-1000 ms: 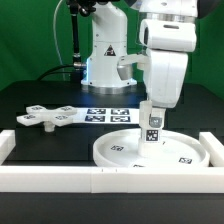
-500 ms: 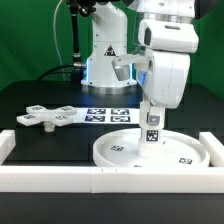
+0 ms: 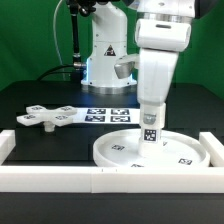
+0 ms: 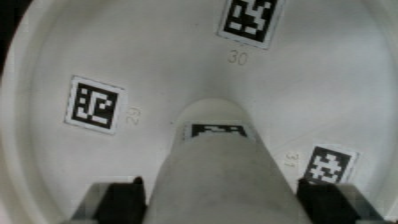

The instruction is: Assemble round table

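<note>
The large rimmed round disc [image 3: 150, 151] lies on the black table at the front, against the white rails. My gripper [image 3: 151, 118] is shut on the short cylindrical post [image 3: 151, 131] and holds it upright over the disc's middle, its lower end at or touching the disc. In the wrist view the post [image 4: 228, 165] runs out between the two dark fingers [image 4: 121, 203] toward the disc's tagged face [image 4: 160, 60]. The flat cross-shaped piece [image 3: 46, 117] lies at the exterior view's left, apart from the gripper.
White border rails run along the front [image 3: 110, 180] and both sides [image 3: 214, 146]. The marker board [image 3: 108, 114] lies flat behind the disc. The arm's base [image 3: 104, 55] stands at the back.
The wrist has turned about the upright post, so the gripper body now faces differently. The post stays in place on the disc. The disc and cross piece have not moved.
</note>
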You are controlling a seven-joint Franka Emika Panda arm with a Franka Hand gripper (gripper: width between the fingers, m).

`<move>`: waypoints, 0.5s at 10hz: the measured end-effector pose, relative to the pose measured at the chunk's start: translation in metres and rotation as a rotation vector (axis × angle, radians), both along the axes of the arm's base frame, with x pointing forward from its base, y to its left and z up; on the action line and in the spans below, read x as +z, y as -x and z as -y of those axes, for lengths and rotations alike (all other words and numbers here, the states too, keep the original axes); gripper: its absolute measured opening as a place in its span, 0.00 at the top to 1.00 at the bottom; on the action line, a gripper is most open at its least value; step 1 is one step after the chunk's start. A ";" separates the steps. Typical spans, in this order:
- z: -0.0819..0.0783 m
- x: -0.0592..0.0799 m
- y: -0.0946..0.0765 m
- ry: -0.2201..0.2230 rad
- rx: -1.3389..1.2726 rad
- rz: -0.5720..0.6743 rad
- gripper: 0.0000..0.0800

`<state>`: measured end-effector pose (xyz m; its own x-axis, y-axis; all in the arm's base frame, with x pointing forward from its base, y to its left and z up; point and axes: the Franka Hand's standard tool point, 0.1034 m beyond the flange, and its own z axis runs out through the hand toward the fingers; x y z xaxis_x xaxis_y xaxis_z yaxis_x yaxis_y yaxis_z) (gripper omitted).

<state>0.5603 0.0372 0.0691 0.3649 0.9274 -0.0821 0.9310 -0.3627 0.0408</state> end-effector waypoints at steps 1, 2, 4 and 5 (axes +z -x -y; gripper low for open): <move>0.000 0.000 0.001 -0.002 -0.111 0.002 0.49; 0.000 0.000 0.003 -0.005 -0.238 0.001 0.49; -0.001 0.000 0.003 -0.009 -0.351 0.008 0.49; -0.001 0.000 0.003 -0.012 -0.434 0.015 0.49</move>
<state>0.5577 0.0384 0.0694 0.7220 0.6889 -0.0641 0.6917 -0.7207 0.0462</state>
